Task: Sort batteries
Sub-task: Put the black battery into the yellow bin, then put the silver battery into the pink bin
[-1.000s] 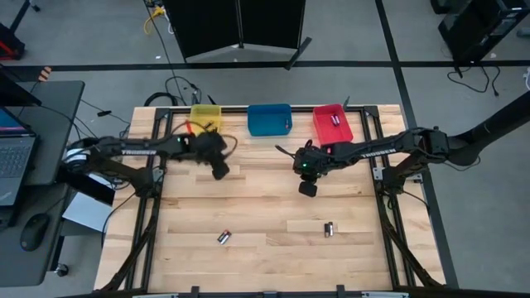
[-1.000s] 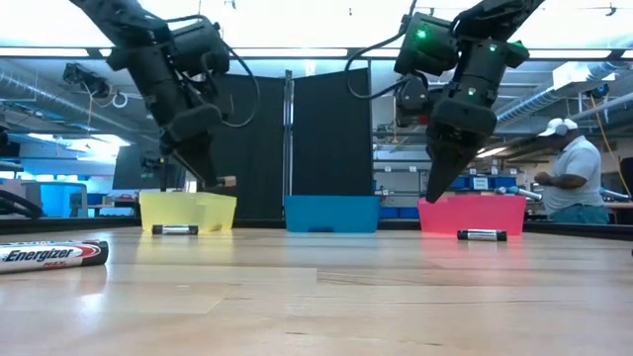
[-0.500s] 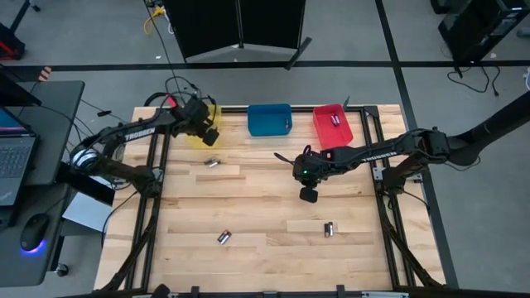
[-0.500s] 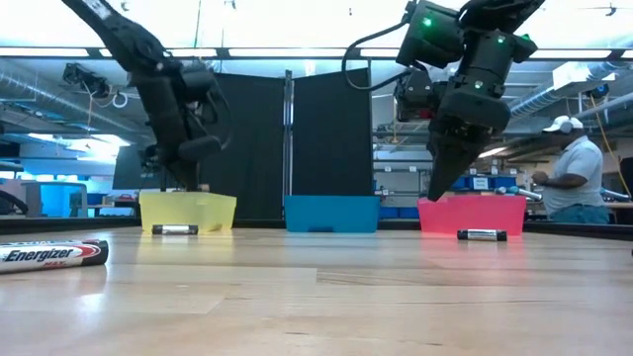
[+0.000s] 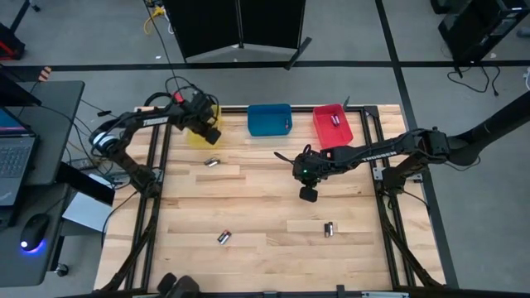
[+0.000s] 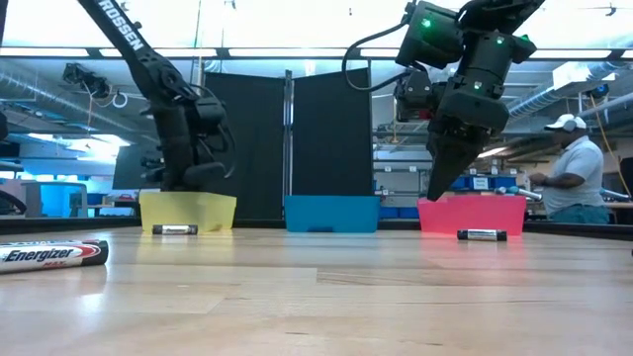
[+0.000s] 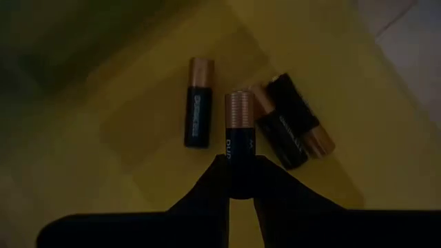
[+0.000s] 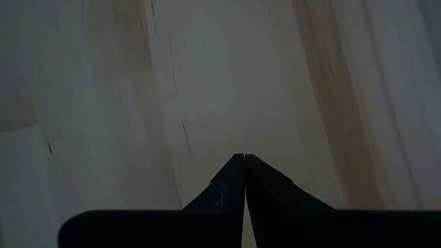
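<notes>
1. wooden table (image 5: 265, 199) carries yellow bin (image 5: 201, 132) at 11 o'clock, blue bin (image 5: 269, 120) at 12, red bin (image 5: 331, 124) at 1.
2. risk: battery (image 7: 240, 131) pinched at one end could tip on release and bounce out of the yellow bin.
3. left gripper (image 7: 240, 176) over the yellow bin, fingers narrowly apart, clamping that battery; other cells lie below.
4. right gripper (image 8: 244, 165) above bare wood near centre, fingers closed together, empty.
5. loose batteries (image 5: 223, 237) sit around 10, 7 and 4 o'clock.
</notes>
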`<act>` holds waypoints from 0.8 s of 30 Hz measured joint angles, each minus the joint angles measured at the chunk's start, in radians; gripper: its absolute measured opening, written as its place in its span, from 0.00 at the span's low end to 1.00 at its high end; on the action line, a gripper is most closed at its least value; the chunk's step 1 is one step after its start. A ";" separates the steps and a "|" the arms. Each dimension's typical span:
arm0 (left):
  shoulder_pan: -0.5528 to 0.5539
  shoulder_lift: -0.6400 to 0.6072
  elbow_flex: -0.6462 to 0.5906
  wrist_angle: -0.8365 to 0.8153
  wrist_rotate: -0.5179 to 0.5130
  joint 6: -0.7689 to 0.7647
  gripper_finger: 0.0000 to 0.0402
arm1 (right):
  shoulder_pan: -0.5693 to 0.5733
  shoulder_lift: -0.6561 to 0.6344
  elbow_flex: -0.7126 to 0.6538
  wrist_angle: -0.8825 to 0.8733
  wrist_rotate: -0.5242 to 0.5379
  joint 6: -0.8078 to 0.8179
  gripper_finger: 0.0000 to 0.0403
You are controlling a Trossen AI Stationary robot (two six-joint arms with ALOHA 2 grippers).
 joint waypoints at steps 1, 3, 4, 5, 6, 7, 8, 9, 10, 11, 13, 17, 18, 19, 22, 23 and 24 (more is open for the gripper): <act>0.000 0.003 0.002 0.000 0.005 0.000 0.13 | 0.000 0.000 0.000 0.000 0.000 0.000 0.06; 0.000 0.011 0.002 -0.003 0.031 0.001 0.14 | 0.000 0.000 0.000 0.000 0.000 0.000 0.06; 0.000 0.013 0.000 -0.002 0.044 0.005 0.15 | 0.000 0.000 0.000 0.000 0.000 0.000 0.06; 0.000 0.012 -0.003 -0.002 0.053 0.008 0.15 | 0.000 0.000 0.000 0.000 0.000 0.000 0.06; 0.000 0.011 -0.004 -0.001 0.059 0.008 0.16 | 0.000 0.000 0.000 0.000 0.001 0.000 0.06; 0.000 0.011 -0.004 0.000 0.060 0.007 0.16 | 0.000 0.000 0.000 0.000 0.001 0.000 0.06; 0.000 0.011 -0.004 0.001 0.059 -0.004 0.16 | 0.000 0.000 0.000 0.000 0.001 0.000 0.06; 0.000 0.011 -0.005 0.001 0.058 -0.010 0.17 | 0.000 0.000 0.000 0.001 0.002 0.002 0.06; 0.000 0.011 -0.005 0.003 0.054 -0.011 0.17 | 0.000 0.000 0.000 0.005 0.003 0.008 0.06; 0.000 0.011 -0.005 0.005 0.049 -0.012 0.18 | 0.000 0.000 0.000 0.011 0.003 0.014 0.06; 0.000 0.011 -0.005 0.004 0.047 -0.012 0.19 | 0.000 0.000 0.000 0.016 0.003 0.022 0.06; -0.003 0.001 -0.006 0.001 0.039 -0.011 0.23 | 0.000 0.000 0.000 0.015 0.006 0.027 0.06; -0.005 -0.006 -0.006 0.001 0.037 -0.010 0.25 | 0.000 0.000 0.000 0.015 0.010 0.031 0.06; -0.006 -0.013 -0.006 0.001 0.036 -0.010 0.26 | 0.000 0.000 0.000 0.015 0.012 0.034 0.07; -0.013 -0.033 -0.006 -0.003 0.033 -0.010 0.30 | 0.000 0.000 0.000 0.015 0.018 0.037 0.08; -0.013 -0.040 -0.006 -0.008 0.034 -0.010 0.32 | 0.000 0.000 0.000 0.015 0.018 0.037 0.08; -0.013 -0.047 -0.006 -0.015 0.034 -0.009 0.34 | 0.000 0.000 0.000 0.015 0.018 0.037 0.08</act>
